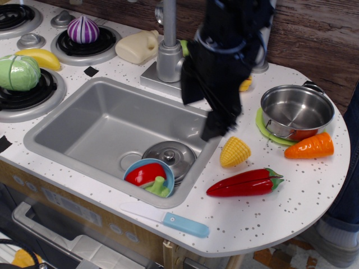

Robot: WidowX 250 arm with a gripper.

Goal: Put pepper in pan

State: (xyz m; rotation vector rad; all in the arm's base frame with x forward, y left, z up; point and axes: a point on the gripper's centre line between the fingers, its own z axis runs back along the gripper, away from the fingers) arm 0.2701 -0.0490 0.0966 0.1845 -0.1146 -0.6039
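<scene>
Blurred black claw (216,120), glossy red pepper (245,182), shiny round steel pan (296,111)

Corn (234,152) beside carrot (310,147); lid (169,156) in sink (90,120)

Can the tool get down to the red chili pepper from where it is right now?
Probably yes. The tool hangs above the sink's right edge, up and left of the chili pepper, which lies flat on bare counter. Only the corn sits nearby, beside the path rather than over the pepper.
</scene>
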